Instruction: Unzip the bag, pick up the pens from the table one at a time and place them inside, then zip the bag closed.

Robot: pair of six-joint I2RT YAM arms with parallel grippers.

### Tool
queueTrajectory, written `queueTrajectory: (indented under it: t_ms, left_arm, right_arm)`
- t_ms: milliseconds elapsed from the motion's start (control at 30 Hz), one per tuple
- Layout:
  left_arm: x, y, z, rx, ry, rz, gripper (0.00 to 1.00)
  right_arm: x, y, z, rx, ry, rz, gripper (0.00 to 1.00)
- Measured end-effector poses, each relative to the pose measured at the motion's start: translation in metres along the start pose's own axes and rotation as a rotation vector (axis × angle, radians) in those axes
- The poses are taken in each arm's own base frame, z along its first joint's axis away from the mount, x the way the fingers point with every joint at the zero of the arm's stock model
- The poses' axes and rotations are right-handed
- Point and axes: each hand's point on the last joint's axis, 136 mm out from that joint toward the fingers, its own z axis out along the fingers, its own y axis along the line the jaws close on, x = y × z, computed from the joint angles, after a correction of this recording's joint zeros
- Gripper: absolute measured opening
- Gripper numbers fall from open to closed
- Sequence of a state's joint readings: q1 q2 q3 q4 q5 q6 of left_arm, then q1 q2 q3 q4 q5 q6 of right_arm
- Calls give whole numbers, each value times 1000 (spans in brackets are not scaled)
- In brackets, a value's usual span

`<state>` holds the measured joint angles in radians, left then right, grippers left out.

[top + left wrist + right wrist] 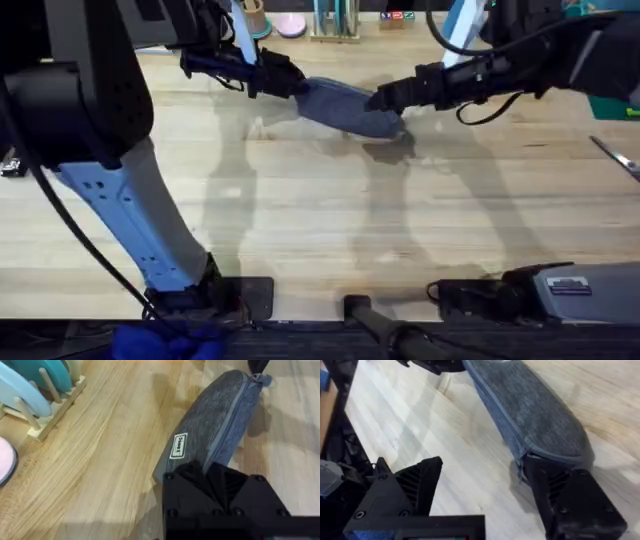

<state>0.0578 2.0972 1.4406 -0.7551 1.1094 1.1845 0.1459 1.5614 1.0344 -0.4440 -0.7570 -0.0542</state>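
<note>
Left gripper (292, 84) clamps one end of the pencil pouch (345, 107). Right gripper (382, 101) open at the other end. Zipper looks shut; no pens visible on the table (320, 220).

Around the bag (345, 108) the table (320, 230) is bare wood on its near side — wide free room there. Both ends are blocked: the left gripper (297, 85) at one, the right gripper (378, 101) at the other (touching it). Behind the bag stands a wooden rack (47, 407) — narrow passage.

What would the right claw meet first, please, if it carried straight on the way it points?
Probably the bag: the right claw is at its near end, with the left claw beyond at the far end.
</note>
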Motion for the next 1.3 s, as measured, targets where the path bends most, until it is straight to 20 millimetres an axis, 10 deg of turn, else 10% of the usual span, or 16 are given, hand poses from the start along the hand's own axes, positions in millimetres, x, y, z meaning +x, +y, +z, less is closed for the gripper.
queueTrajectory:
  t_ms: [933, 1300]
  left_arm:
    - [0, 0, 0, 0, 0, 0, 41]
    - [0, 0, 0, 0, 0, 0, 41]
  right_arm:
    - [2, 63, -7, -48, 8, -151, 995]
    - [15, 50, -18, 74, 49, -125, 995]
